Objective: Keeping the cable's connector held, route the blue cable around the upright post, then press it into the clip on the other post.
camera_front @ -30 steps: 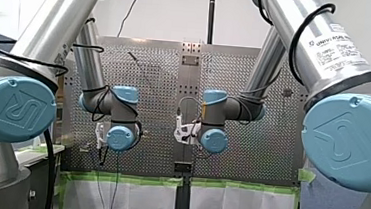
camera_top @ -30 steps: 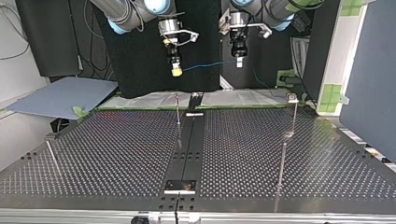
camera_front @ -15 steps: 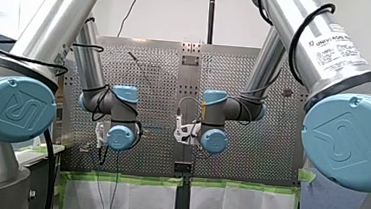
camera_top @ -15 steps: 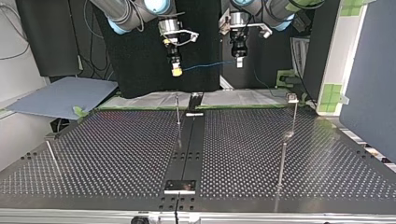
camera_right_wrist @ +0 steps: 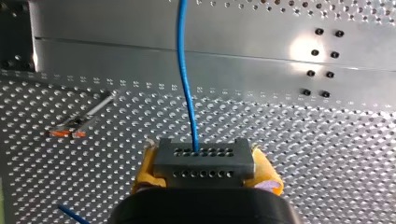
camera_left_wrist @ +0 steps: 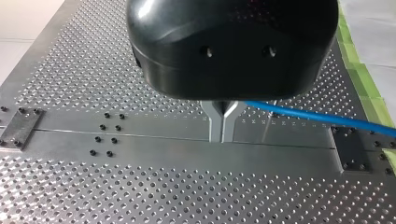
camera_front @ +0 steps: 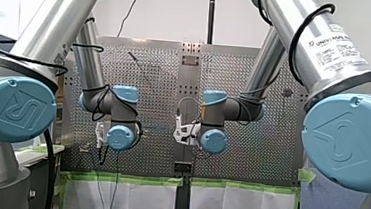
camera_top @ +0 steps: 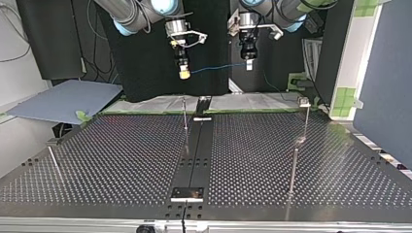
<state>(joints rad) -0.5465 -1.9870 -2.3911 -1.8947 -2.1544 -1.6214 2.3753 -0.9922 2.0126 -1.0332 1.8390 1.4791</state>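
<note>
While the connector (camera_right_wrist: 204, 159) sits clamped between the yellow pads (camera_right_wrist: 144, 173) of my right gripper (camera_top: 183, 74), the blue cable (camera_top: 214, 67) runs from it in a near-level span to my left gripper (camera_left_wrist: 222, 131). Its metal fingers (camera_left_wrist: 215, 122) are closed together, and the cable leaves at their base, so I read it as pinched there. Both grippers hang high above the far edge of the table (camera_top: 121, 155), well apart from any post. My read: routing not begun, this is the carry-in. Next move calls for bringing the span down and across to the thin upright post (camera_top: 185, 115) at the top view's right and wrapping it without slackening the hold on the connector. After that comes pressing it in at the other post (camera_top: 306, 121) near the centre strip, whose small orange-marked fork looks like the clip; too small to confirm. Hard to make out: the front view partly hides both grippers behind the wrist joints. A short blue piece (camera_right_wrist: 71, 212) beside my right gripper is cut off. The small part with orange marks (camera_right_wrist: 80, 122) is on top of the post near the centre strip.
</note>
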